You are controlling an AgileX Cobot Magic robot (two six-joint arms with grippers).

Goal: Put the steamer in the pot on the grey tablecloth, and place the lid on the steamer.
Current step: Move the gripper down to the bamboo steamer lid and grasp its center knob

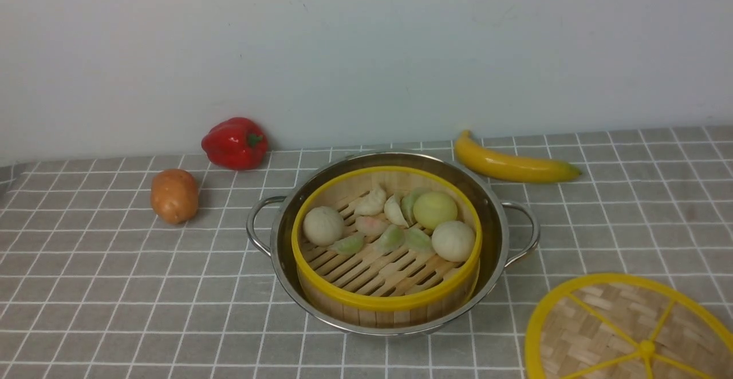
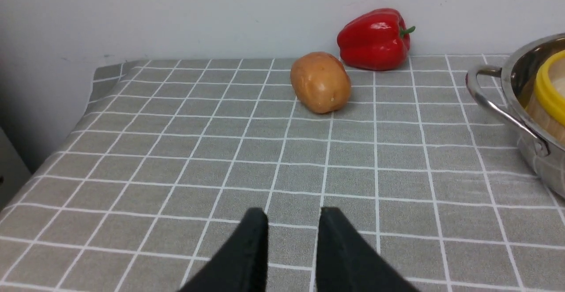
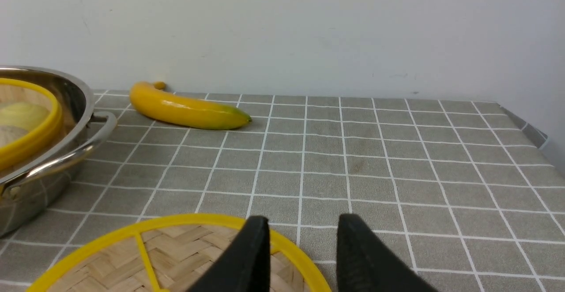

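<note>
1. Nearest, L of the wide shiny stainless-steel pot (image 1: 493, 224) w/ looped wire handles: left gripper (image 2: 293, 216). Black fingers apart by a narrow gap, nothing btwn. Hanging over bare grey white-gridded tablecloth (image 2: 176, 173), well apart from pot handle.
2. Nearest, R of pot: right gripper (image 3: 303, 219), jaws part open, nothing clamped. Poised higher than the edge of the flat round woven-bamboo lid (image 3: 176, 256) w/ thick yellow rim + spokes. Rim seen btwn the fingers, but well below them; contact: none.
3. Lid flat on tablecloth, R of pot and nearer than it, not touching it.
4. Mid: round bamboo steamer (image 1: 366, 270) w/ yellow rim seated upright inside pot, toy buns + dumplings on its slats, top uncovered.
5. Far: brown potato (image 1: 174, 195) L of pot; red bell pepper (image 1: 235, 143) behind-L; yellow banana (image 1: 512, 166) behind-R. All apart from pot.
6. Step, judged: steamer-in-pot done; lid pickup in hand.
7. Next, prob.: lower R jaws, close on lid rim, lift level, carry over pot, centre on steamer rim, lower, let go. Edge grip on a wide disc, so may sag or tilt.
</note>
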